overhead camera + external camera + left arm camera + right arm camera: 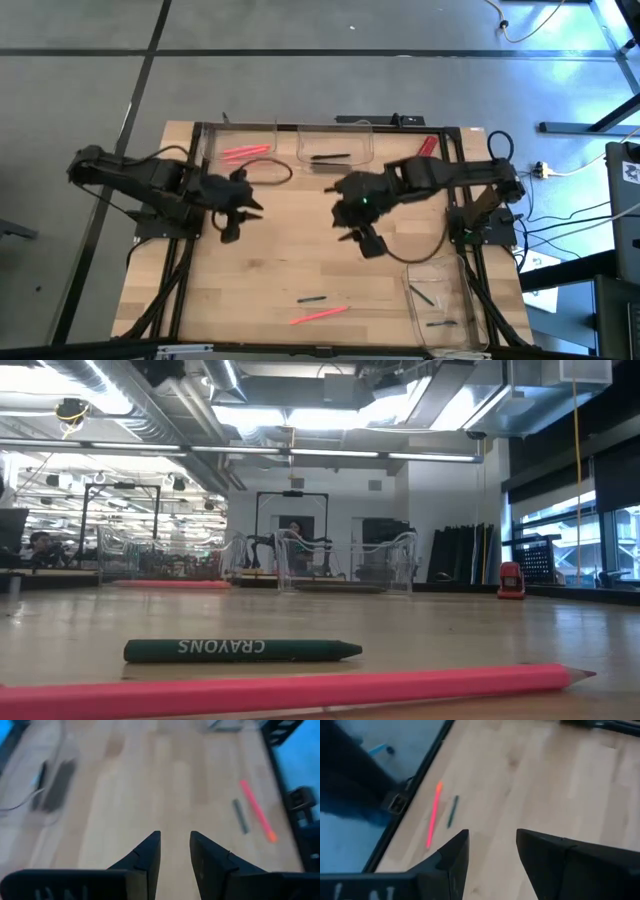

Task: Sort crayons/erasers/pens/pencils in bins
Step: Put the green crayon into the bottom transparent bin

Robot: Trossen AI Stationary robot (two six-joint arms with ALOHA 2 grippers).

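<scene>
Hovering between picks, we held both fingers, left (pixel 238 222) and right (pixel 358 236), released and empty, judging the green crayon (pixel 311 298) and pink pencil (pixel 319 315) on the worktop (pixel 300 250) next for binning.

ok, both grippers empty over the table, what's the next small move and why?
Probably lower the right gripper toward the dark crayon beside the pink pencil. Both lie loose on the table's near edge, outside any bin; the right gripper is open and nearer than the left gripper.

Left gripper (pixel 232 222): hovering over the wooden tabletop (pixel 300 250), empty.
Clear plastic rectangular bins (pixel 335 145): one holding a slim black pen (pixel 331 157).
</scene>
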